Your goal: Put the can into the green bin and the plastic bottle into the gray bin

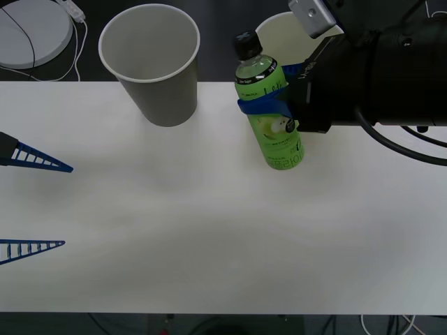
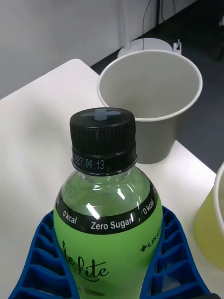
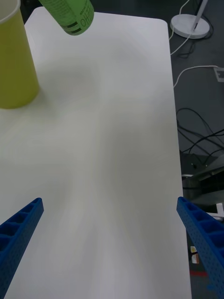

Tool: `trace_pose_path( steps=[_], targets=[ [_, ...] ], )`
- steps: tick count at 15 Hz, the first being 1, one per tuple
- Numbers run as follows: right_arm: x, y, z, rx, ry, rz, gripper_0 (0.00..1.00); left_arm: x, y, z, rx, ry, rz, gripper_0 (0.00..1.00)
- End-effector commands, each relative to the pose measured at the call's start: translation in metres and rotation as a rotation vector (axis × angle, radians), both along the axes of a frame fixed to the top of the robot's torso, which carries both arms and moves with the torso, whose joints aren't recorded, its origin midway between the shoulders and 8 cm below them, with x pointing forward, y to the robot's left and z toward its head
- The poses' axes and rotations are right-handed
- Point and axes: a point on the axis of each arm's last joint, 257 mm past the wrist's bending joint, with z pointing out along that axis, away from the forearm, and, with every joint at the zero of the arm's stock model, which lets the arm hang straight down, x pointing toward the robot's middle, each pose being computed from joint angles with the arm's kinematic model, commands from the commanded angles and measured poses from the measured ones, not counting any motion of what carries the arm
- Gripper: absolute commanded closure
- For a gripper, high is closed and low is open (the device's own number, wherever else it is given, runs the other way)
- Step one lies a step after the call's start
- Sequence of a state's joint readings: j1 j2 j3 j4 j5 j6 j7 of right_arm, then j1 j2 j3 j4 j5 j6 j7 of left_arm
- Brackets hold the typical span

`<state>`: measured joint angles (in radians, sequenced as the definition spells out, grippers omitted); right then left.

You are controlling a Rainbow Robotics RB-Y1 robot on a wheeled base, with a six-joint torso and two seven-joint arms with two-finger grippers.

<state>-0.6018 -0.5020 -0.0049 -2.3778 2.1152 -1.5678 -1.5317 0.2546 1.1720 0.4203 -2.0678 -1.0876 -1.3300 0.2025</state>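
My right gripper (image 1: pixel 269 106) is shut on the plastic bottle (image 1: pixel 271 115), a clear bottle of green drink with a black cap. The bottle hangs slightly tilted above the table, between the two bins. In the right wrist view the blue fingers (image 2: pixel 175 261) clasp the bottle (image 2: pixel 105 210) on both sides, with the gray bin (image 2: pixel 154 107) just beyond it. The gray bin (image 1: pixel 150 63) stands upright at the table's far edge. The green bin (image 1: pixel 279 28) stands behind my right arm, half hidden. My left gripper (image 1: pixel 68 206) rests open at the left edge. The can is out of view.
A white round base (image 1: pixel 31 31) with a cable sits on the dark floor beyond the table's far left corner. In the left wrist view the green bin (image 3: pixel 14 60) stands on the white table (image 3: pixel 107 140), with cables on the floor past the table's edge.
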Motion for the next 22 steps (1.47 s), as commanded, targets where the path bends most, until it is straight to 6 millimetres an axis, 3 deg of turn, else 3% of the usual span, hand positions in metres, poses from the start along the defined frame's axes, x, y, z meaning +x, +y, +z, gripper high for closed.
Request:
trace_pose_path(
  steps=[1,7,22],
  targets=[
    [0.012,0.02,0.005,-0.008,0.001,0.001,1.0,0.0,0.0,0.0,0.0,0.0,0.0,0.0],
    [0.044,0.05,0.018,-0.016,0.029,0.0,1.0,0.0,0.0,0.0,0.0,0.0,0.0,0.0],
    [0.111,0.09,0.063,-0.042,0.084,-0.079,1.0,0.0,0.0,0.0,0.0,0.0,0.0,0.0]
  ],
)
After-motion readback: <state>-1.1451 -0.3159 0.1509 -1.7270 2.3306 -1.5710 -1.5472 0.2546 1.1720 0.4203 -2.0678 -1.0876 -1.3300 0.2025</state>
